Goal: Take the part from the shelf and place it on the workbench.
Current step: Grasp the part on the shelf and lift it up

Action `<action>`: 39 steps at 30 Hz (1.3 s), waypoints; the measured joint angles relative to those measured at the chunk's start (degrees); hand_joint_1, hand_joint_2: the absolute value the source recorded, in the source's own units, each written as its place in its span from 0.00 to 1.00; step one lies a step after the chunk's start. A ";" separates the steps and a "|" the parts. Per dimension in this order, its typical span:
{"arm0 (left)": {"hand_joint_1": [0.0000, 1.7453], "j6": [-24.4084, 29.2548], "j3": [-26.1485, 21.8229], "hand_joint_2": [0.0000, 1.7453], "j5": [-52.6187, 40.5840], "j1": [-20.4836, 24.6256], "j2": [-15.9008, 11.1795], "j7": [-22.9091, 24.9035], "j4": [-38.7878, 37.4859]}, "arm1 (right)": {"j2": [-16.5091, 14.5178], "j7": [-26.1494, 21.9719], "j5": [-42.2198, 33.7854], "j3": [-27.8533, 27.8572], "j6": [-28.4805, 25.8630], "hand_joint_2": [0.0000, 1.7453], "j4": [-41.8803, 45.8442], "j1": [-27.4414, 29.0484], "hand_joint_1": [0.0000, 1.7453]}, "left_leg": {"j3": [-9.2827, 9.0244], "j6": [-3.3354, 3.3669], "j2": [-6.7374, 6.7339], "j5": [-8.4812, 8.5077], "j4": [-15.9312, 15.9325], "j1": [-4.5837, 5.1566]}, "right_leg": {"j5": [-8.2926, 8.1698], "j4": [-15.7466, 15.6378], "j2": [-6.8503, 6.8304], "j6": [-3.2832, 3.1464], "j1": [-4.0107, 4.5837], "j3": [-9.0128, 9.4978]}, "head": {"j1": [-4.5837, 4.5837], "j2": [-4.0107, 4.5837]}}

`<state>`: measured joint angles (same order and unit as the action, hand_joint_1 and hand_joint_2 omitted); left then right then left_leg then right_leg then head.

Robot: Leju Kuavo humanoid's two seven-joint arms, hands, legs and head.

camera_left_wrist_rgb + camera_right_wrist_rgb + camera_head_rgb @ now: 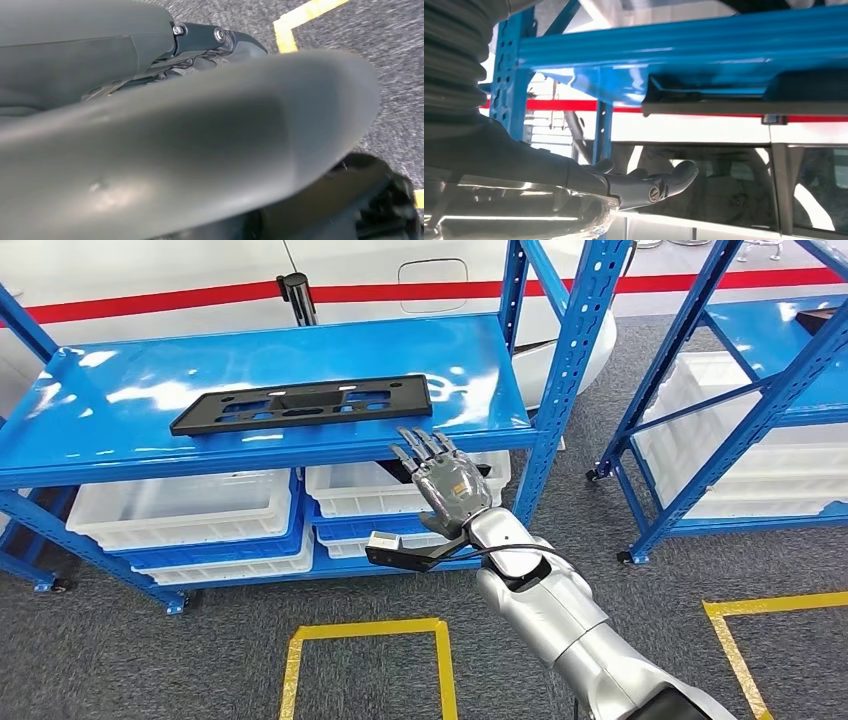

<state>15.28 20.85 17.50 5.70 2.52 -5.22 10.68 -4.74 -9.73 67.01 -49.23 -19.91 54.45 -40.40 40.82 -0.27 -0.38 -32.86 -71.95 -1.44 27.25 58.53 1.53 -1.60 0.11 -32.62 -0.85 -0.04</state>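
Note:
A flat black part with cut-outs lies lengthwise on the top of the blue shelf. My right hand is raised in front of the shelf's front edge, just below and right of the part's right end, fingers spread and straight, touching nothing. In the right wrist view the same hand is stretched out flat and empty, close to the blue shelf edge. My left hand is a close grey blur over the carpet; how its fingers lie is unclear.
White bins sit on the lower level under the shelf. A second blue rack stands to the right, with a gap between. Yellow tape marks squares on the grey carpet. A white vehicle is behind a red barrier belt.

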 joint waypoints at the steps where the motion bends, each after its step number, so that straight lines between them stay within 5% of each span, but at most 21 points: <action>1: 0.00 0.01 0.00 0.00 0.00 -0.01 -0.03 0.02 -0.04 | 0.01 0.08 0.07 -0.07 0.00 1.00 0.21 0.03 0.00 | -0.71 1.07 0.14 2.99 3.50 0.56 | 0.42 -0.07 0.23 -0.11 0.27 0.62 | -0.01 0.00; 2: 0.00 0.05 0.00 0.00 -0.01 -0.01 -0.27 0.04 -0.11 | 0.01 0.21 0.20 -0.13 -0.01 1.00 0.40 0.03 0.00 | -1.66 2.28 0.50 5.66 7.08 1.34 | 0.82 -0.12 0.46 -0.15 0.61 1.27 | 0.11 0.00; 4: 0.00 0.13 0.00 0.00 -0.03 0.15 -0.62 0.14 -0.22 | -0.02 0.54 0.69 -0.27 0.00 1.00 0.86 0.02 0.00 | -3.20 4.08 1.30 7.92 12.03 2.70 | 1.59 -0.54 0.87 0.02 0.83 2.03 | 0.23 0.00; 8: 0.00 -0.01 0.00 0.00 -0.03 0.28 -0.65 0.32 -0.28 | -0.19 0.78 1.79 -0.74 0.10 1.00 2.03 0.08 0.00 | -5.69 5.00 1.32 8.38 14.68 2.69 | 1.59 1.23 0.70 1.42 1.32 2.56 | 0.22 0.00; 10: 0.00 -0.07 0.00 0.00 -0.03 0.39 -0.60 0.34 -0.28 | -0.19 0.79 1.98 -0.97 0.28 1.00 2.39 -0.04 0.00 | -6.78 5.19 0.99 8.58 14.88 2.35 | 3.55 5.55 -0.12 2.02 1.09 0.28 | 0.32 0.00; 13: 0.00 -0.14 0.00 0.00 0.02 0.40 -0.53 0.34 -0.28 | -0.08 0.77 2.07 -1.29 0.57 1.00 2.56 0.17 0.00 | -7.24 4.87 0.91 7.80 14.81 2.09 | 6.68 14.83 -0.58 2.78 0.22 -6.27 | 0.47 0.00; 15: 0.00 -0.02 -0.01 0.00 0.33 0.26 -0.46 0.13 -0.28 | -0.07 0.58 2.24 -1.70 0.95 1.00 2.73 0.41 0.00 | -7.88 4.28 0.92 7.13 14.78 1.75 | 5.24 13.38 -0.81 3.50 -0.44 -7.32 | 0.50 0.00; 18: 0.00 0.24 -0.02 0.00 0.92 0.34 -0.42 -0.44 -0.28 | -0.56 0.56 2.42 -3.12 2.84 1.00 3.56 0.43 0.00 | -9.32 3.12 0.90 5.87 14.74 1.33 | -0.68 2.23 -1.55 4.57 -1.03 -3.88 | 0.55 0.00; 23: 0.00 0.77 -0.11 0.00 1.79 0.76 -0.25 -0.86 -0.28 | -1.70 1.67 2.04 -5.19 5.02 1.00 4.26 0.37 0.00 | -10.07 1.16 0.56 5.01 13.13 1.07 | -1.67 -1.41 -1.71 1.41 -1.30 -0.92 | 0.42 0.01; 25: 0.00 0.85 -0.15 0.00 1.87 0.87 -0.26 -0.89 -0.28 | -2.14 1.84 1.90 -5.60 5.06 1.00 4.33 0.13 0.00 | -8.27 0.64 0.54 3.68 9.27 0.75 | -1.52 -1.64 -1.71 0.76 -1.62 0.34 | 0.27 0.01; 27: 0.00 0.86 -0.17 0.00 1.92 0.94 -0.26 -0.88 -0.28 | -2.46 1.90 1.70 -6.06 5.07 1.00 4.32 -0.07 0.00 | -4.07 -0.05 0.55 1.11 2.88 0.39 | -1.03 -1.68 -1.66 0.37 -1.62 0.95 | 0.14 0.00; 29: 0.00 0.85 -0.18 0.00 1.94 0.89 -0.30 -0.76 -0.30 | -2.54 1.91 1.55 -6.51 5.07 1.00 4.31 0.01 0.00 | -0.52 -0.78 0.53 -0.48 -0.32 -0.14 | -0.36 -1.68 -1.51 0.39 -1.70 1.51 | 0.14 0.00; 30: 0.00 0.85 -0.19 0.00 1.95 0.86 -0.36 -0.67 -0.31 | -2.55 1.91 1.53 -6.70 5.07 1.00 4.31 0.08 0.00 | -0.04 -1.12 0.51 0.35 0.73 -0.45 | 0.03 -1.68 -1.41 0.60 -1.80 1.92 | 0.12 0.00; 32: 0.00 0.85 -0.20 0.00 1.96 0.85 -0.50 -0.52 -0.34 | -2.58 1.91 1.51 -7.08 5.02 1.00 4.30 0.16 0.00 | -1.77 -1.64 0.35 5.61 7.67 -1.07 | 0.98 -1.69 -1.27 1.24 -2.06 2.90 | 0.10 0.00; 34: 0.00 0.80 -0.20 0.00 1.95 0.96 -0.56 -0.36 -0.36 | -2.72 1.90 1.52 -7.60 4.95 1.00 4.30 0.20 0.00 | -3.72 -1.54 -0.08 8.37 13.17 -1.10 | 1.95 -1.77 -1.19 2.17 -2.02 3.82 | 0.05 0.00; 37: 0.00 0.62 -0.20 0.00 1.91 1.14 -0.60 -0.27 -0.36 | -3.14 1.82 1.66 -8.22 4.83 1.00 4.40 0.29 0.00 | -5.26 0.06 0.03 7.60 14.10 -0.50 | 2.52 -1.59 -1.15 3.94 -1.58 5.14 | -0.05 0.00; 39: 0.00 0.49 -0.20 0.00 1.86 1.20 -0.64 -0.29 -0.37 | -3.30 1.80 1.80 -8.43 4.74 1.00 4.57 0.30 0.00 | -6.74 1.33 0.30 7.86 14.43 -0.32 | 3.11 0.47 -1.19 4.51 -1.54 5.04 | 0.00 0.01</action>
<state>15.77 20.65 19.36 6.89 1.89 -5.51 10.32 -8.03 -7.93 68.81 -57.65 -15.17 59.01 -40.10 34.08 1.06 -0.08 -25.00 -57.52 -1.75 30.36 59.00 0.33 2.91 -1.43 -27.58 -0.85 -0.04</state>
